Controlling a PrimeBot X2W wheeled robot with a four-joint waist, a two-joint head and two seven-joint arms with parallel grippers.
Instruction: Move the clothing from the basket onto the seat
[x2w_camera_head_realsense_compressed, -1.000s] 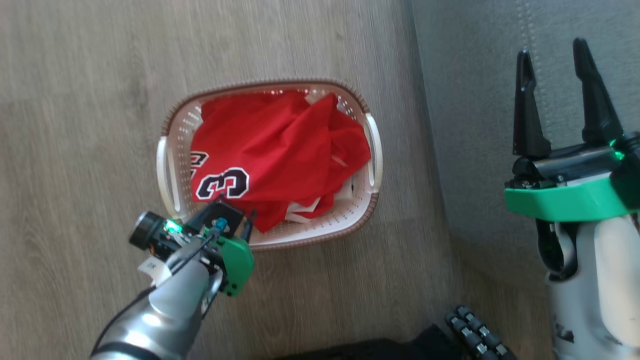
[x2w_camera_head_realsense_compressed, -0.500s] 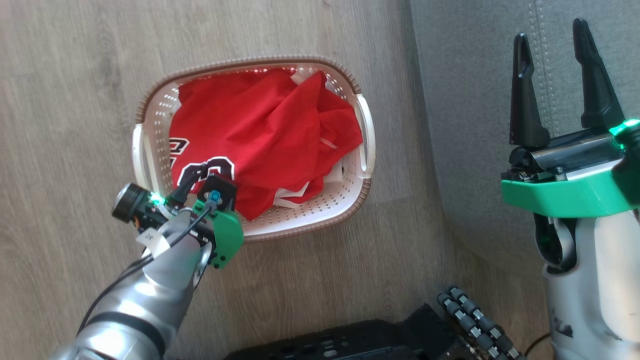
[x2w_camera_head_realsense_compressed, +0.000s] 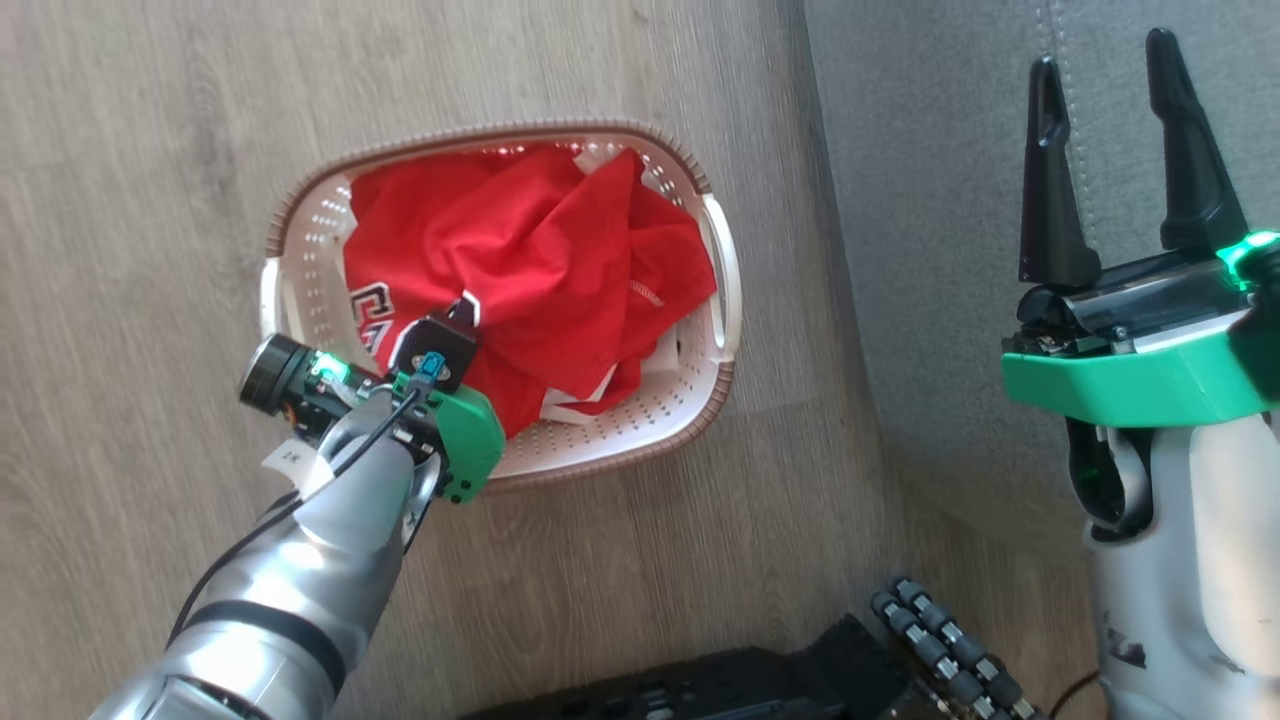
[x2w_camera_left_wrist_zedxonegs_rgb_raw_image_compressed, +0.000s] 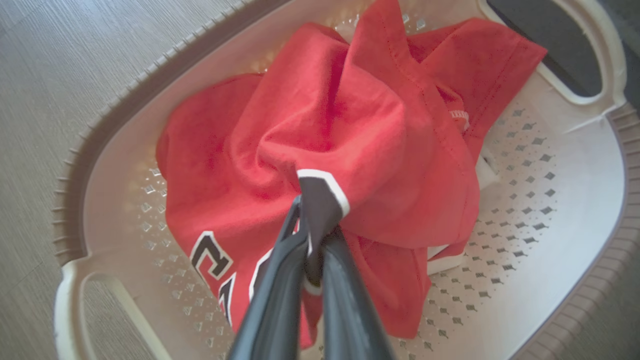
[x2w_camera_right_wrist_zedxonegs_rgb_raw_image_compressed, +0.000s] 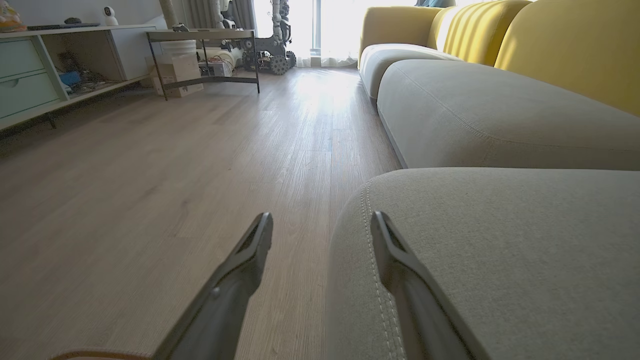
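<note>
Here, the jersey (x2w_camera_head_realsense_compressed: 540, 250) is seen bunched in the basket (x2w_camera_head_realsense_compressed: 640, 425), which is set on the floor (x2w_camera_head_realsense_compressed: 150, 150) just beside the sofa (x2w_camera_head_realsense_compressed: 930, 250). The left gripper (x2w_camera_left_wrist_zedxonegs_rgb_raw_image_compressed: 315, 225) is held low over the basket's near side, and its jaws are clenched on a fold of the jersey. In the left wrist view a black, white-edged patch of a number is pinched between them. At that pinch the red cloth is gathered into a peak, with folds fanning away from the jaws towards the far rim. The rest of the jersey is spread beneath and beyond the jaws, inside the basket. Part of another number is shown just left of the fingers, and a bare perforated stretch of basket is left on the right. The right gripper (x2w_camera_head_realsense_compressed: 1102, 55) is held over the sofa's edge, well apart from the basket, with its jaws released and spread wide. In the right wrist view one finger is seen over the floor and the other over the stitched cushion edge.
</note>
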